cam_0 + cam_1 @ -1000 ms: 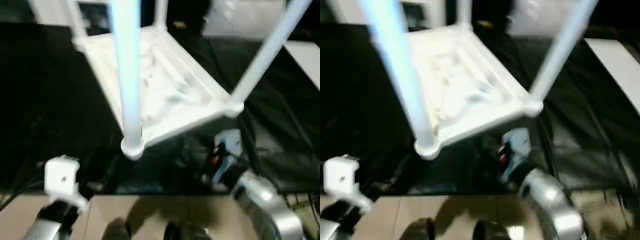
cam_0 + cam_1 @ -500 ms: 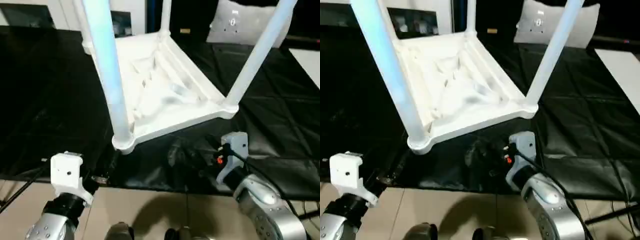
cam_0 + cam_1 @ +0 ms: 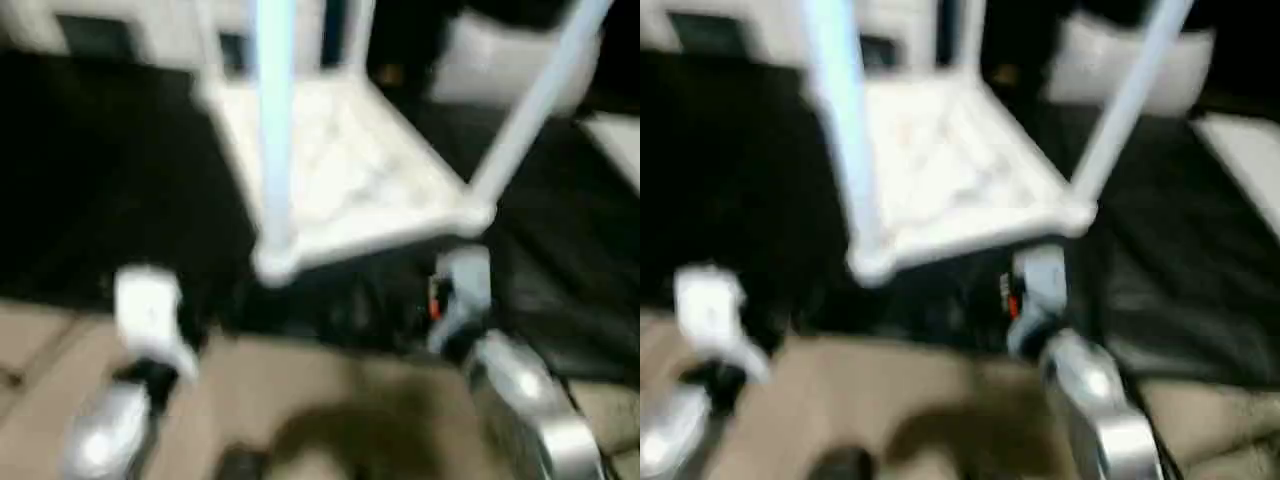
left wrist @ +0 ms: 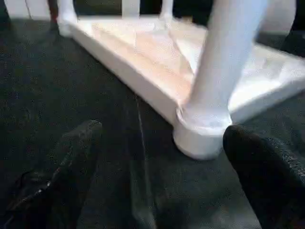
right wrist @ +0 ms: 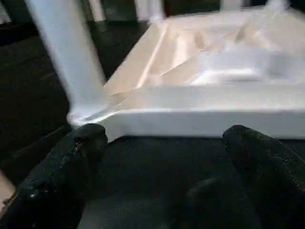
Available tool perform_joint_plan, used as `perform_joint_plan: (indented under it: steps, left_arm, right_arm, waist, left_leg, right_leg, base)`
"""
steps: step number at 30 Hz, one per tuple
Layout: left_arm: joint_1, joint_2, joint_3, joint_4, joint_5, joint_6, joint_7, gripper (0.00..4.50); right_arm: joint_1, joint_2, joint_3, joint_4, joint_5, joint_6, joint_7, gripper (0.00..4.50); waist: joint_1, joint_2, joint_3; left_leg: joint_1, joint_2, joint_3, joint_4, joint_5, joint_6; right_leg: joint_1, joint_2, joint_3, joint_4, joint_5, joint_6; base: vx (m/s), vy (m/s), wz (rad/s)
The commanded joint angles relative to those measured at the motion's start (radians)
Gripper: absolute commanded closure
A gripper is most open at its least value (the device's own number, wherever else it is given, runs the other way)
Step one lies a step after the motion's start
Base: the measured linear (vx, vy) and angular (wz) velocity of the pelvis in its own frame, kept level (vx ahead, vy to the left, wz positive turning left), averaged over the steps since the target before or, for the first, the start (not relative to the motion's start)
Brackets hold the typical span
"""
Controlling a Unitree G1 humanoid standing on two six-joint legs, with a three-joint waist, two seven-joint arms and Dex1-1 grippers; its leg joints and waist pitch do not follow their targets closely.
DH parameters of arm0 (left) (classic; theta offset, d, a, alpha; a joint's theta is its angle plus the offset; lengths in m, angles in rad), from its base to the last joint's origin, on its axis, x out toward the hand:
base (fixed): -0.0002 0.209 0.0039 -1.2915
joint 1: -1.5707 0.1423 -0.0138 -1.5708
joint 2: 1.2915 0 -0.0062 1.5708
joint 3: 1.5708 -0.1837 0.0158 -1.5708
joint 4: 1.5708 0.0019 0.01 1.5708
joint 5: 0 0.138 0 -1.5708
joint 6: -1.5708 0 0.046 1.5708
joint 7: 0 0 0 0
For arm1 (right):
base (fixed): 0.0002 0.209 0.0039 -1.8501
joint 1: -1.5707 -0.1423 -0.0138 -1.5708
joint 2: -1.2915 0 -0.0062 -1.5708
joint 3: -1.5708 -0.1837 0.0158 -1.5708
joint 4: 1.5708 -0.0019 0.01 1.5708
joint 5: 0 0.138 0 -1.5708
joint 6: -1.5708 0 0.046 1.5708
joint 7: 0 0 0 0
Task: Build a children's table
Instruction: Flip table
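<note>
Left wrist view: unmarked white table (image 4: 157,62).

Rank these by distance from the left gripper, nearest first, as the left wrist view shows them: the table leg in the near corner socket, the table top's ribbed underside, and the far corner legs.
1. The near leg, upright in its corner socket, just ahead of the open left gripper.
2. The ribbed underside, behind that corner.
3. The far corner legs, at the table's back edge.
</note>
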Motion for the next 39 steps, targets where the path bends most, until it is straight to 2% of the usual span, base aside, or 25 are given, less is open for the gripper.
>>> perform_joint_plan:
  steps: [1, 2, 3, 4, 5, 6, 7, 8, 9, 13, 16, 18, 20, 22, 25, 32, 33, 39]
  left_arm:
    - [-0.037, 0.003, -0.020, 0.039, 0.004, 0.022, -0.009, 0.01]
    - [-0.059, 0.008, -0.029, 0.058, 0.003, 0.029, -0.017, 0.01]
    - [-0.091, 0.015, -0.040, 0.090, 0.013, 0.030, -0.014, 0.01]
    - [-0.112, 0.012, -0.040, 0.110, 0.011, 0.031, -0.012, 0.01]
    - [-0.133, 0.010, -0.039, 0.130, 0.012, 0.036, -0.008, 0.01]
    - [-0.156, 0.009, -0.038, 0.153, 0.019, 0.032, -0.005, 0.01]
    - [-0.180, 0.003, -0.036, 0.174, 0.010, 0.035, -0.008, 0.01]
    - [-0.202, 0.003, -0.039, 0.194, 0.010, 0.032, -0.012, 0.01]
    - [-0.218, 0.003, -0.044, 0.209, 0.009, 0.025, -0.019, 0.01]
    - [-0.271, 0.000, -0.055, 0.262, 0.001, 0.019, -0.031, 0.01]
    - [-0.327, -0.007, -0.062, 0.325, 0.015, -0.006, -0.022, 0.01]
    - [-0.344, -0.014, -0.064, 0.345, 0.011, -0.019, -0.025, 0.01]
    - [-0.349, -0.023, -0.070, 0.348, 0.000, -0.029, -0.040, 0.36]
    - [-0.342, -0.025, -0.097, 0.347, 0.016, -0.036, -0.044, 0.39]
    - [-0.343, -0.037, -0.106, 0.355, 0.026, -0.043, -0.025, 0.75]
    - [-0.346, -0.060, -0.109, 0.373, 0.037, -0.068, 0.005, 1.11]
    - [-0.347, -0.064, -0.108, 0.375, 0.035, -0.069, 0.010, 1.29]
    - [-0.344, -0.086, -0.094, 0.375, 0.025, -0.065, 0.034, 1.64]
  right_arm:
    - [-0.010, -0.005, -0.012, -0.013, 0.013, 0.008, 0.009, 0.00]
    - [-0.012, -0.003, -0.011, -0.012, 0.010, 0.006, 0.010, 0.00]
    - [-0.013, -0.002, -0.007, -0.011, 0.007, 0.004, 0.009, 0.00]
    - [-0.014, -0.002, -0.004, -0.011, 0.005, 0.002, 0.010, 0.00]
    - [-0.015, -0.002, -0.001, -0.011, 0.004, 0.001, 0.010, 0.00]
    - [-0.016, -0.002, 0.003, -0.010, 0.006, 0.001, 0.012, 0.00]
    - [-0.016, -0.003, 0.006, -0.010, 0.005, 0.001, 0.015, 0.00]
    - [-0.016, -0.003, 0.007, -0.007, 0.005, 0.000, 0.017, 0.00]
    - [-0.015, -0.005, 0.009, -0.006, 0.002, -0.001, 0.018, 0.00]
    - [-0.015, -0.011, 0.013, -0.002, -0.004, -0.004, 0.025, 0.00]
    - [-0.016, -0.012, 0.016, -0.006, -0.008, -0.003, 0.021, 0.00]
    - [-0.016, -0.012, 0.017, -0.006, -0.010, -0.003, 0.020, 0.00]
    - [-0.015, -0.014, 0.020, -0.006, -0.013, -0.003, 0.017, 0.00]
    - [-0.014, -0.017, 0.020, -0.003, -0.019, -0.003, 0.014, 0.00]
    - [-0.017, -0.015, 0.020, 0.001, -0.025, -0.007, 0.013, 0.00]
    - [-0.022, -0.013, 0.027, 0.007, -0.033, -0.012, 0.015, 0.00]
    - [-0.022, -0.013, 0.027, 0.008, -0.033, -0.014, 0.015, 0.00]
    - [-0.019, -0.010, 0.032, 0.007, -0.041, -0.015, 0.021, 0.00]
  waist:
    - [-0.026, 0.019, -0.054]
    - [-0.031, 0.018, -0.058]
    - [-0.041, 0.018, -0.069]
    - [-0.053, 0.023, -0.063]
    - [-0.058, 0.019, -0.065]
    - [-0.069, 0.014, -0.071]
    - [-0.069, 0.016, -0.074]
    - [-0.074, 0.012, -0.071]
    - [-0.073, 0.014, -0.073]
    - [-0.067, 0.009, -0.076]
    - [-0.063, 0.010, -0.078]
    - [-0.063, 0.009, -0.077]
    - [-0.063, 0.007, -0.076]
    - [-0.062, 0.008, -0.077]
    - [-0.063, 0.006, -0.078]
    - [-0.061, 0.004, -0.083]
    - [-0.061, 0.003, -0.085]
    - [-0.060, 0.004, -0.084]
  left_leg:
    - [0.038, 0.091, -0.044, -0.119, -0.351, -0.032]
    - [0.031, 0.094, -0.044, -0.129, -0.298, -0.017]
    - [0.017, 0.094, -0.043, -0.136, -0.209, 0.006]
    - [0.017, 0.090, -0.037, -0.143, -0.275, -0.007]
    - [0.020, 0.087, -0.033, -0.141, -0.301, -0.012]
    - [0.012, 0.082, -0.025, -0.139, -0.266, -0.005]
    - [0.012, 0.085, -0.025, -0.138, -0.240, -0.001]
    - [0.006, 0.085, -0.023, -0.140, -0.220, 0.006]
    - [0.014, 0.084, -0.017, -0.135, -0.205, 0.014]
    - [0.014, 0.085, -0.006, -0.129, -0.125, 0.055]
    - [0.015, 0.087, -0.003, -0.128, -0.102, 0.073]
    - [0.013, 0.088, -0.002, -0.130, -0.105, 0.076]
    - [0.015, 0.091, 0.000, -0.130, -0.120, 0.073]
    - [0.015, 0.092, 0.003, -0.130, -0.116, 0.073]
    - [0.013, 0.092, 0.006, -0.129, -0.099, 0.079]
    - [0.014, 0.093, 0.010, -0.125, -0.076, 0.093]
    - [0.013, 0.093, 0.010, -0.124, -0.068, 0.098]
    - [0.012, 0.094, 0.012, -0.124, -0.068, 0.103]
  right_leg:
    - [0.015, -0.080, 0.059, -0.143, -0.177, -0.133]
    - [0.028, -0.083, 0.053, -0.142, -0.087, -0.141]
    - [0.049, -0.093, 0.043, -0.143, 0.025, -0.151]
    - [0.037, -0.093, 0.043, -0.152, 0.006, -0.156]
    - [0.036, -0.097, 0.047, -0.157, -0.008, -0.158]
    - [0.050, -0.111, 0.052, -0.167, -0.004, -0.167]
    - [0.051, -0.113, 0.052, -0.166, 0.014, -0.170]
    - [0.051, -0.114, 0.053, -0.167, 0.029, -0.171]
    - [0.044, -0.112, 0.055, -0.170, 0.040, -0.173]
    - [0.049, -0.118, 0.060, -0.170, 0.104, -0.194]
    - [0.051, -0.119, 0.059, -0.170, 0.125, -0.203]
    - [0.053, -0.119, 0.058, -0.170, 0.114, -0.207]
    - [0.051, -0.121, 0.059, -0.173, 0.079, -0.211]
    - [0.050, -0.120, 0.059, -0.173, 0.078, -0.212]
    - [0.050, -0.117, 0.060, -0.171, 0.100, -0.211]
    - [0.050, -0.118, 0.061, -0.169, 0.128, -0.215]
    - [0.051, -0.118, 0.061, -0.168, 0.139, -0.218]
    - [0.050, -0.118, 0.061, -0.168, 0.139, -0.225]
  base:
    - [-0.041, 0.068, 0.05]
    - [0.008, 0.094, -0.10]
    - [0.008, 0.094, -0.10]
    - [0.005, 0.097, -0.10]
    - [0.002, 0.079, -0.03]
    - [0.002, 0.079, -0.03]
    - [0.011, 0.060, -0.05]
    - [0.000, 0.000, 0.00]
    - [0.000, 0.000, 0.00]
    - [0.000, 0.000, 0.00]
    - [0.000, 0.000, 0.00]
    - [0.000, 0.000, 0.00]
    - [0.000, 0.000, 0.00]
    - [0.000, 0.000, 0.00]
    - [0.000, 0.000, 0.00]
    - [0.000, 0.000, 0.00]
    - [0.000, 0.000, 0.00]
    - [0.000, 0.000, 0.00]
